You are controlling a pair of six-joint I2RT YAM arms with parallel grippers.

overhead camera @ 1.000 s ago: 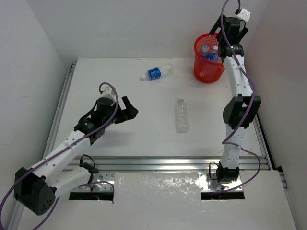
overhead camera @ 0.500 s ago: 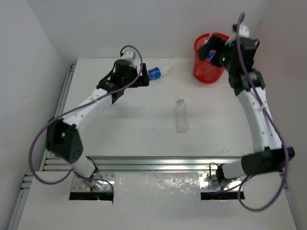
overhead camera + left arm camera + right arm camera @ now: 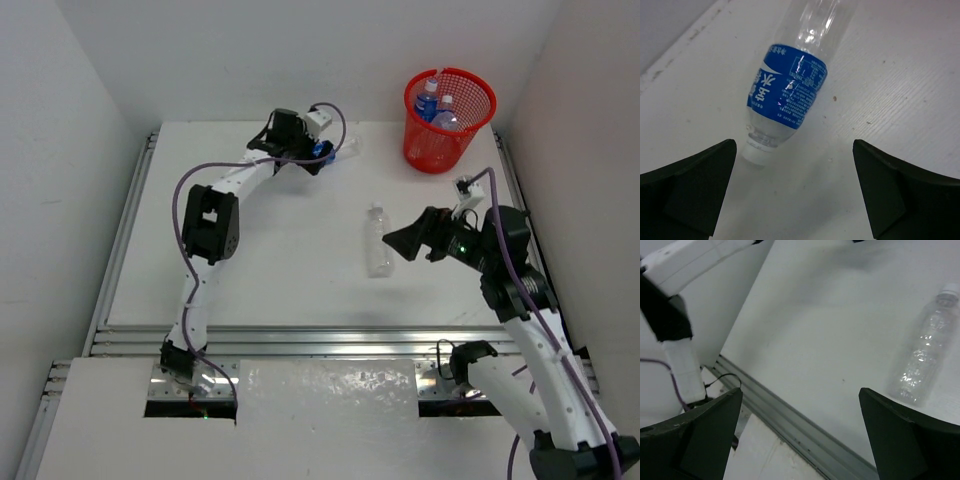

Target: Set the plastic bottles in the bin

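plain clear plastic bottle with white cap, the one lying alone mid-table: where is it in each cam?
Top external: the plain clear plastic bottle lies just right of frame centre, cap towards the top.
Left wrist: not in view.
Right wrist: right edge, upper half, cap at the top corner.
Landmark: the grey aluminium rail runs across below the bottle in top external, and diagonally at lower left in right wrist; left wrist does not show it.

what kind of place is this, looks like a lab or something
Likely a robotics lab test cell: a left arm and right arm bolted by aluminium rails at a white table, boxed in by plain white walls.
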